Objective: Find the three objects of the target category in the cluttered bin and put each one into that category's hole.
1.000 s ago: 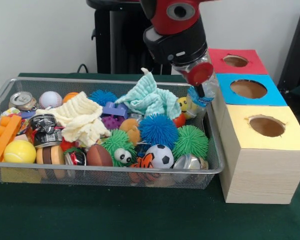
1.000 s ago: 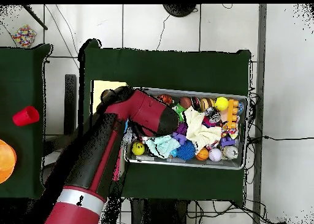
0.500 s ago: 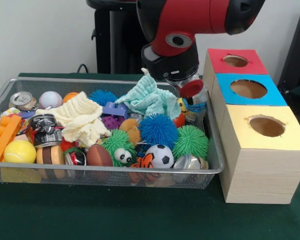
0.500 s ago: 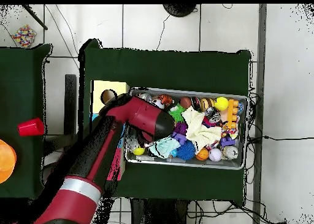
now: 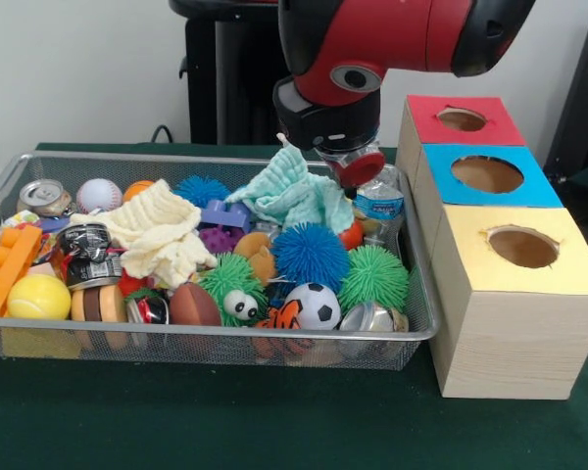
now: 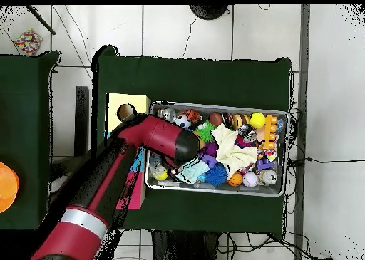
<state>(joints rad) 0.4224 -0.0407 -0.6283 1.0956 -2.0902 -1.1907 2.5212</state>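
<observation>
Item: plastic bottle (image 5: 376, 191), clear, blue label. A second before this moment I had it hanging higher, over the right end of the wire bin (image 5: 206, 338) and close to the boxes. At this moment it sat lower and further left, its base down among the toys at the bin's right end and the gripper's red disc tilted toward me. I judged that the bottle was going back into the bin, not toward a hole, so I counted no delivery from this pass.

Item: gripper (image 5: 345, 157). It showed below the arm's wrist in the front view and the arm hid it from overhead. Its red disc showed directly beneath the wrist, attached to it. The claw was closed, but I could not tell whether it had hold of the bottle.

Item: sorting boxes, right of the bin. Red-topped box (image 5: 461, 119) farthest, blue-topped box (image 5: 485, 174) in the middle, yellow-topped box (image 5: 519, 250) nearest, one round hole in each top. I saw nothing resting in or on any hole.

Item: bin contents near the bottle. Mint cloth (image 5: 294, 192) just left of it, blue spiky ball (image 5: 310, 255) and green spiky ball (image 5: 374, 277) in front, near side.
</observation>
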